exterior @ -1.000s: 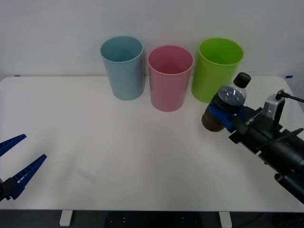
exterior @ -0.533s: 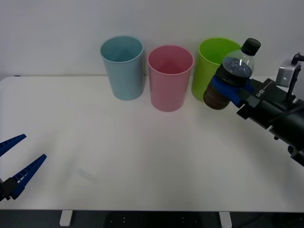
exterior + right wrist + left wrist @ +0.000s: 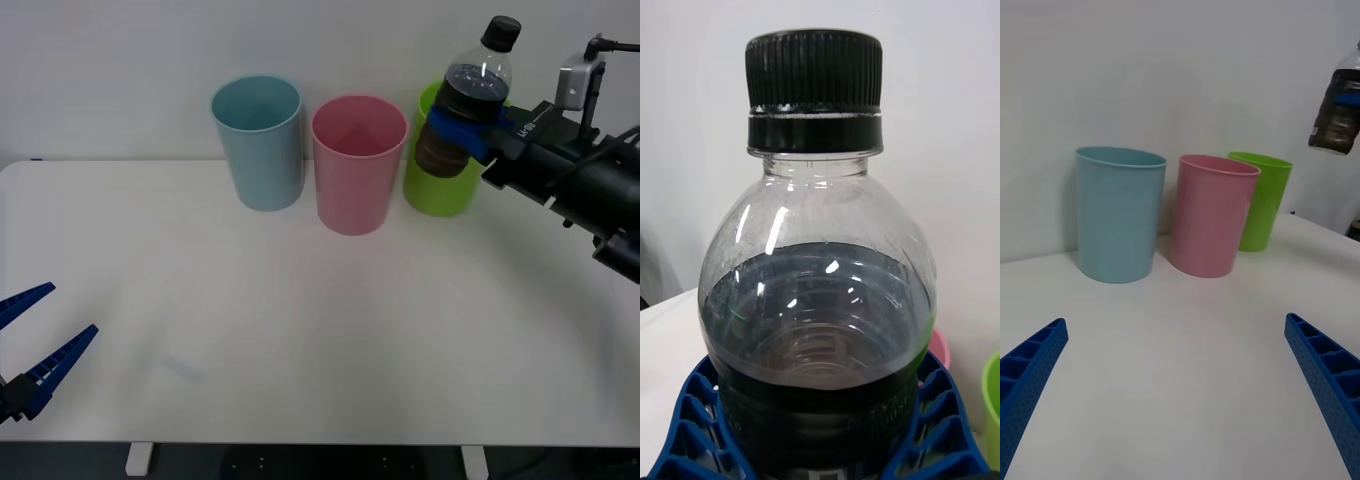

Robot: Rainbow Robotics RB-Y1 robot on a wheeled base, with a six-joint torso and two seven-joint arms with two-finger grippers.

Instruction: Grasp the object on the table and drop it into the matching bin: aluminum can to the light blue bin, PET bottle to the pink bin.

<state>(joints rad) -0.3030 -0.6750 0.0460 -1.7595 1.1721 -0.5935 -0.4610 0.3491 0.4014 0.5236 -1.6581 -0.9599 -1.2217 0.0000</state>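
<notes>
I have the PET bottle (image 3: 470,105) clamped in the right gripper (image 3: 462,132), held in the air in front of the lime green bin (image 3: 440,190). Letting go here would land it on the table, not in the pink bin (image 3: 358,165). The pink bin and the light blue bin (image 3: 258,140) look empty, I think. The left gripper (image 3: 30,345) idles, fingers spread.

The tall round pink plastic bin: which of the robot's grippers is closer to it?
Right. The right gripper holds the bottle just beside the pink bin; the left gripper waits at the table's near-left edge.
</notes>
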